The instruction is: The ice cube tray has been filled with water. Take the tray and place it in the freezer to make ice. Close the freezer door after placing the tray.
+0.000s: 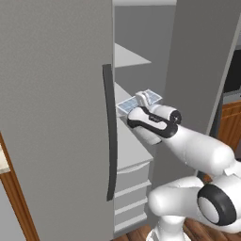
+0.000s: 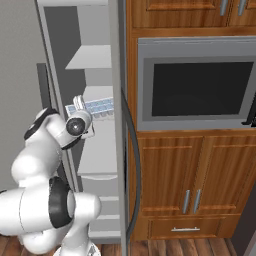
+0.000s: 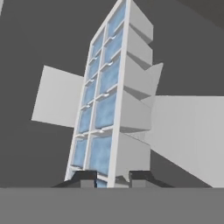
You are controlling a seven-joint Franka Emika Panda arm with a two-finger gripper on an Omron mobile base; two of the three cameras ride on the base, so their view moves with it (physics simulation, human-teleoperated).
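The white ice cube tray (image 1: 151,97) hangs level inside the open freezer (image 1: 141,33), just above a white shelf (image 1: 134,146). Pale blue water (image 3: 105,111) fills its two rows of cells. My gripper (image 1: 141,100) is shut on the tray's long side, and in the hand view the two fingertips (image 3: 142,177) pinch its long edge while the tray (image 3: 107,100) runs away from the gripper (image 3: 111,178). From the right base view the tray (image 2: 97,107) pokes past my gripper (image 2: 80,106) into the compartment. The freezer door (image 1: 197,70) stands open at the right, edge-on (image 2: 120,125).
A closed plain grey door (image 1: 52,117) with a dark bar handle (image 1: 109,132) borders the freezer on the left. White drawers (image 1: 134,181) sit under the shelf, with another shelf (image 2: 90,57) above. A built-in oven (image 2: 197,85) and wooden cabinets (image 2: 200,185) lie beyond the open door.
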